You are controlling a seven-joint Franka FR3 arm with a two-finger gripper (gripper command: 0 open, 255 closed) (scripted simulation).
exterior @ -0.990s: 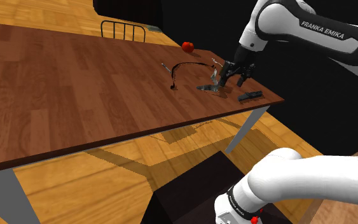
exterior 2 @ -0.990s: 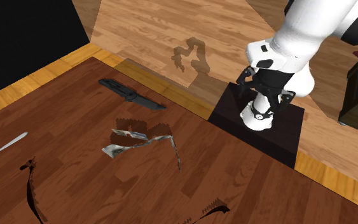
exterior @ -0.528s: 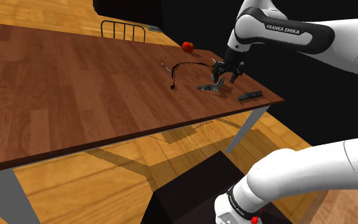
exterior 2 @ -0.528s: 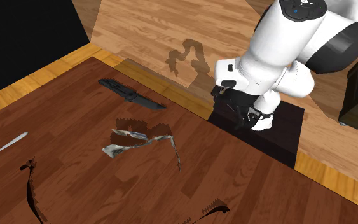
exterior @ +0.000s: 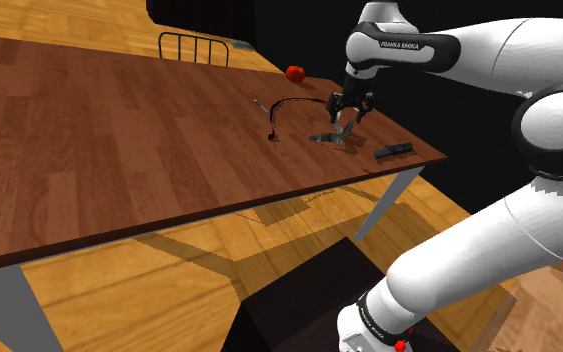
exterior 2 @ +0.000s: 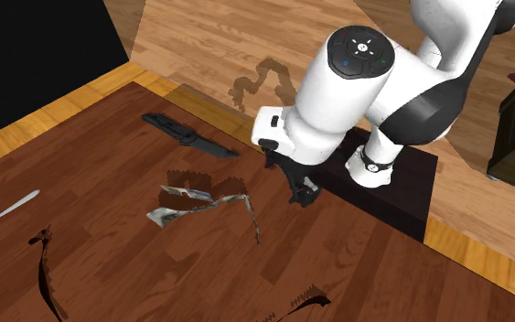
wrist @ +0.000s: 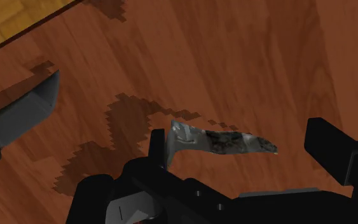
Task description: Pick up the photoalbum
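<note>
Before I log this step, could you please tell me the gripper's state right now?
Black two-finger gripper: open, holding nothing, over the thin mottled grey photo album.

Wide passage for the gripper (exterior: 347, 118) over bare brown wooden worktop (exterior: 89, 140) at the shoulder view's left; hemmed rightward by a thin black curved object.

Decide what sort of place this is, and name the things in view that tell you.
Probably a dining area in a house: a long wooden table, a dark chair back beyond its far edge, a wood plank floor, and a red fruit on the table.
</note>
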